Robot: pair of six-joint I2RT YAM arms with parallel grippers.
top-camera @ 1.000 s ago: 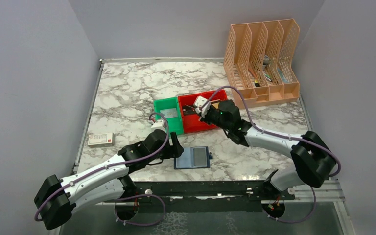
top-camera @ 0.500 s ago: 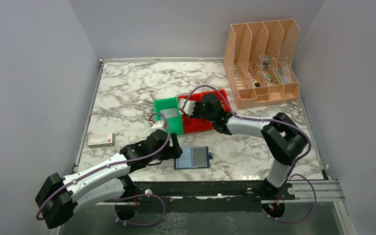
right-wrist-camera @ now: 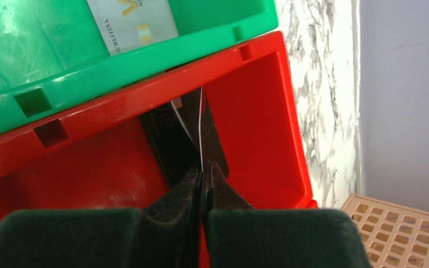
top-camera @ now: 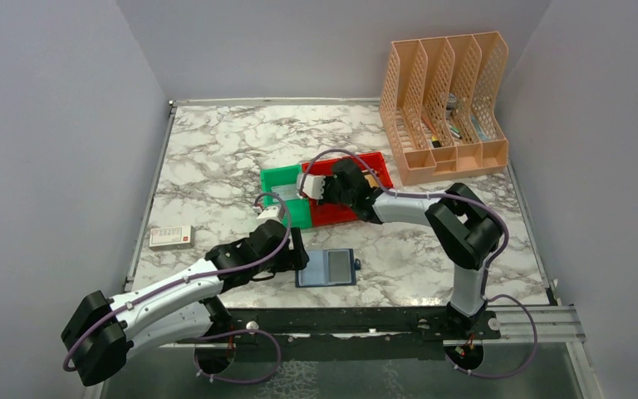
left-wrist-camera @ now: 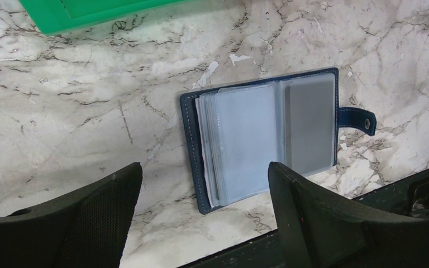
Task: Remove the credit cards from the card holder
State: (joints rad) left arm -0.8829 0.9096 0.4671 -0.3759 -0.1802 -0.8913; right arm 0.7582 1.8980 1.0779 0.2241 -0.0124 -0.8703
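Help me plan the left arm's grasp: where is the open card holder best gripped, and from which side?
Likely the clear sleeves, at their fanned free edges. The card holder lies open and flat on the table, cover lip hard to catch; bring the open left gripper from the left.

table (top-camera: 216,150) white marble, grey veining
card holder (left-wrist-camera: 262,142) navy cover and strap, translucent grey sleeves inside
bins: one green (right-wrist-camera: 33,56), one red (right-wrist-camera: 257,111)
loose card (right-wrist-camera: 132,22) in the green one white, gold print
file rack (top-camera: 449,100) peach, lattice sides
small box (top-camera: 171,237) white, red patch
cables (top-camera: 241,268) purple
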